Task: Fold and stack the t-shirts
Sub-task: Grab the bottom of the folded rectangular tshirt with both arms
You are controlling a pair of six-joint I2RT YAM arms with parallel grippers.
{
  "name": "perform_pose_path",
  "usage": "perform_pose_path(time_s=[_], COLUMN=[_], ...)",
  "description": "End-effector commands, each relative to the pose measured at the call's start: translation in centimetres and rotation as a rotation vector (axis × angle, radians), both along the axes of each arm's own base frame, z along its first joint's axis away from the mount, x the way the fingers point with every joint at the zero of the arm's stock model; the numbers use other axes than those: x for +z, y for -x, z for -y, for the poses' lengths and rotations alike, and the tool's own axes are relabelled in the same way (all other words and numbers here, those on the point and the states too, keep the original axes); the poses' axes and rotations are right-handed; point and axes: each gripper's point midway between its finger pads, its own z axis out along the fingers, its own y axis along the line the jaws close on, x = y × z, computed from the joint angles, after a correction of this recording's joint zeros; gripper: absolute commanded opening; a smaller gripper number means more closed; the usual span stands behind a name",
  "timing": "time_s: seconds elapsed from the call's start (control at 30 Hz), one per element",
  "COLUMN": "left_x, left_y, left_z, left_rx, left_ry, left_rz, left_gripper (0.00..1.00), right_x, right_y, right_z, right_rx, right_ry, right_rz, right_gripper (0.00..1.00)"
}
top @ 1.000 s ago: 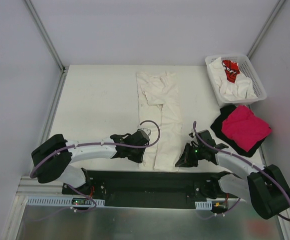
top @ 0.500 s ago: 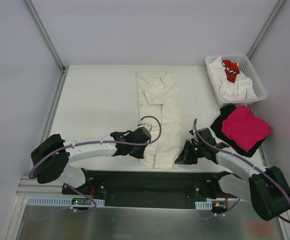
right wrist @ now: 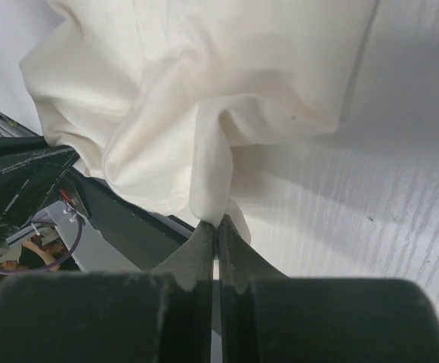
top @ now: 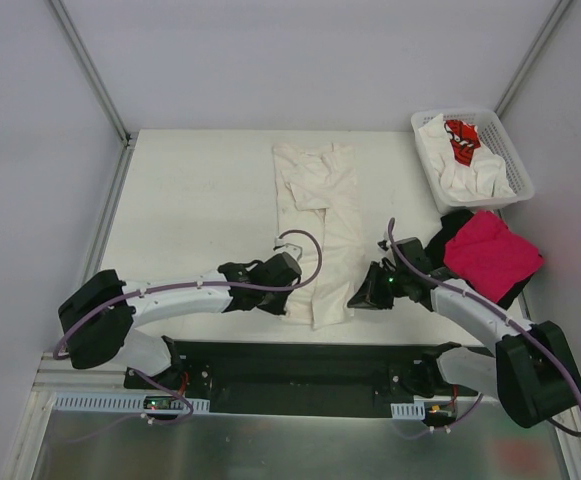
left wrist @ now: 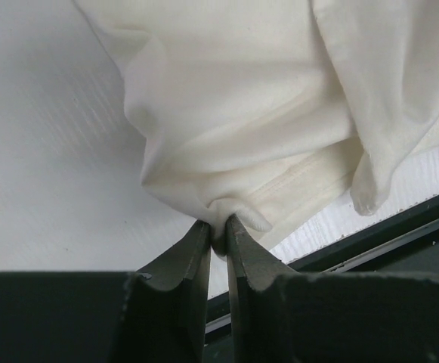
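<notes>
"Top external view first: how does the cream t-shirt (top: 318, 215) lie?"

"As a long narrow strip down the middle of the surface (top: 190, 200), folded lengthwise. The far end is rumpled, with the sleeves turned in. The near hem is gathered up at both corners."

"Who has the corners?"

"The left arm (top: 180, 292) has the near left one – in the left wrist view the left jaws pinch the cream t-shirt (left wrist: 242, 113) where it bunches into a small knot between the tips. The right arm (top: 470, 312) has the near right one. Its right jaws are pressed together on a thin fold of the cream t-shirt (right wrist: 204, 98) (only a sliver of cloth goes in between them)."

"And the other shirts?"

"A magenta-pink t-shirt (top: 490, 255) lies folded on a black t-shirt (top: 455, 222) at the right edge – just in front of the white basket (top: 455, 113). In the basket sit crumpled white shirts, among them a red-printed t-shirt (top: 461, 138)."
</notes>
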Motion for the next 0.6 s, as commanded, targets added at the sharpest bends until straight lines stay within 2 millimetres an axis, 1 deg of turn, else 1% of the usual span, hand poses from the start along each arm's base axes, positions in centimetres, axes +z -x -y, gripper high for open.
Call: perform_pose_path(time_s=[0.0, 0.03, 0.1, 0.27, 0.33, 0.43, 0.5, 0.53, 0.57], left_x=[2.5, 2.6, 3.2, 4.6, 5.1, 5.5, 5.4, 5.3, 5.0], left_y=[-2.1, -2.4, -3.7, -6.4, -7.6, -8.6, -8.9, -9.0, -9.1], left_z=[-1.0, -1.1, -1.6, -2.5, -2.8, -3.1, -3.1, -3.1, -3.3], left_rx=[0.035, 0.036, 0.049, 0.086, 0.11, 0.12, 0.117, 0.115, 0.122], left_ry=[0.005, 0.003, -0.007, -0.006, -0.006, -0.009, -0.013, -0.015, -0.018], left_rz=[0.09, 0.099, 0.128, 0.177, 0.192, 0.211, 0.214, 0.213, 0.207], left_gripper=[0.13, 0.13, 0.13, 0.14, 0.13, 0.13, 0.13, 0.13, 0.14], right_x=[1.3, 1.6, 1.7, 2.8, 2.8, 3.7, 4.3, 4.4, 4.1], right_y=[-2.5, -2.9, -3.3, -5.1, -5.7, -7.2, -8.3, -8.8, -9.2], right_z=[0.1, 0.0, 0.0, -0.4, -0.3, -0.3, -0.4, -0.4, -0.3], right_rx=[-0.015, -0.016, -0.022, -0.038, -0.046, -0.066, -0.075, -0.076, -0.082], right_ry=[0.008, 0.007, 0.006, -0.007, -0.001, -0.01, -0.011, -0.007, 0.002], right_rz=[0.068, 0.073, 0.071, 0.114, 0.116, 0.149, 0.164, 0.173, 0.166], right_gripper=[0.01, 0.01, 0.01, 0.01, 0.01, 0.01, 0.01, 0.01, 0.01])
